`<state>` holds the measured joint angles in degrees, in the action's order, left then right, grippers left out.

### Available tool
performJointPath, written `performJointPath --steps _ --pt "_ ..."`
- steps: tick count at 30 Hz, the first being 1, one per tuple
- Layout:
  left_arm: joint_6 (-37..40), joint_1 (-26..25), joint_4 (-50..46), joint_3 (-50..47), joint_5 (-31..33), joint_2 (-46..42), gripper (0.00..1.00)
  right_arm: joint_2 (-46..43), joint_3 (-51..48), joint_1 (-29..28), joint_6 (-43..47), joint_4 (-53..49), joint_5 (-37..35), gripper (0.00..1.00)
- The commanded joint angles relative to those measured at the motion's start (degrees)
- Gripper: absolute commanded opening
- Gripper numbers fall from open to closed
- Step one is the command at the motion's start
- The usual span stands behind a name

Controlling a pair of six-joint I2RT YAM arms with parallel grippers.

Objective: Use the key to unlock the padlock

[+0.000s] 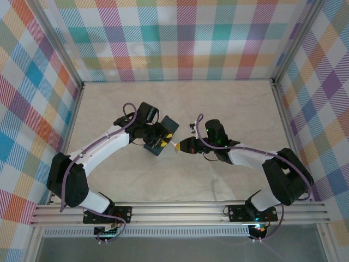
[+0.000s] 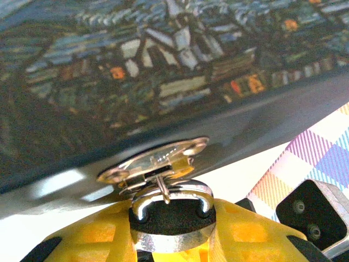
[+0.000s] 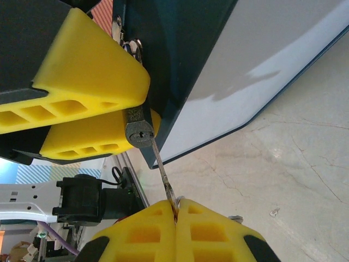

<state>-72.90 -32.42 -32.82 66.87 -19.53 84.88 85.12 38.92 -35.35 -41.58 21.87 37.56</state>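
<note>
- The padlock (image 3: 139, 131) is a small dark block. Its rounded silvery end, with the keyway, faces my right wrist camera.
- From my left wrist view, its thin silvery loop passes through the metal hasp (image 2: 155, 161) on the edge of the blue tin (image 2: 163, 65), which is painted with a night village scene.
- The key (image 3: 162, 170) is a thin silvery sliver, tilted, running from my right fingertips up to the keyway. Its tip sits at the slot, but I cannot tell how deep it goes.
- From above, padlock, key and tin sit near the middle of the pale marbled table (image 1: 234, 109), between my two arms.
- Bare table lies on every side, and the checked walls (image 1: 185, 38) stand well apart from both wrists.
- In my right wrist view, one corner of the tin points down toward the tabletop. I cannot tell whether it touches.
- My left gripper (image 2: 172, 240) is narrowed onto the padlock. Its yellow fingers (image 3: 92, 76) press the dark body from both sides, just beside the tin's edge, and the padlock's keyway end sticks out between them.
- My right gripper (image 3: 175, 206) has its fingers pressed together with no gap. The head of the key is pinched between the pads and the blade stands out beyond the tips.
</note>
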Motion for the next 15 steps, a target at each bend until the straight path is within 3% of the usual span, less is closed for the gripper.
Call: performJointPath --steps 1,15 --pt "-0.6 0.9 3.1 -0.4 -1.7 -2.7 0.16 0.7 2.1 -0.5 -0.4 2.8 1.3 0.0" --pt "0.7 1.8 1.1 -0.6 0.9 -4.0 0.15 -0.4 0.9 -0.7 0.5 1.3 0.3 0.0"
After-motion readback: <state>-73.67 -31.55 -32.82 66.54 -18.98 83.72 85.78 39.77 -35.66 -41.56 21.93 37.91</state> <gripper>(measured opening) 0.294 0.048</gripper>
